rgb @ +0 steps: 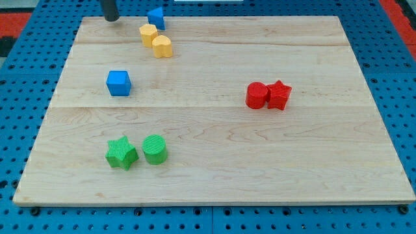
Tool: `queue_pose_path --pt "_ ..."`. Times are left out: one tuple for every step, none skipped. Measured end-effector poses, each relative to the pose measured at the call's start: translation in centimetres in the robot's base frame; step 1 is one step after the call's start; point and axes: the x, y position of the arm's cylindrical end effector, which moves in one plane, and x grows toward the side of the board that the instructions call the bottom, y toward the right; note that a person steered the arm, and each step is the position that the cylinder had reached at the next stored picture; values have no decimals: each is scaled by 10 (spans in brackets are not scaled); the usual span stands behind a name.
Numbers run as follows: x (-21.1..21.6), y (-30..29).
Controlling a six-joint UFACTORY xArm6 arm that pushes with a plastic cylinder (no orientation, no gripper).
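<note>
No jaws here — just my tip (111,19), touching nothing, at the top edge of the wooden desk (214,172). The blue block (156,17) sits near, right of my tip. A careless slide could knock it off the edge.

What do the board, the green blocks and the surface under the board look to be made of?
Board: pale wood, matte, with grain lines and plank seams running across. Green star block and green cylinder: fine ridges on top suggest layered plastic, possibly printed; not certain. Surface beneath: blue panel with a regular hole grid, like pegboard; metal or plastic cannot be told. My tip is dark, at the board's top edge, left of the blue block.
</note>
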Motion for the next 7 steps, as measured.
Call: queue_pose_path --pt "1 58" --pt "6 156" --pt "50 208" --pt "97 265" --pt "71 340" --pt "1 341" --pt "2 341"
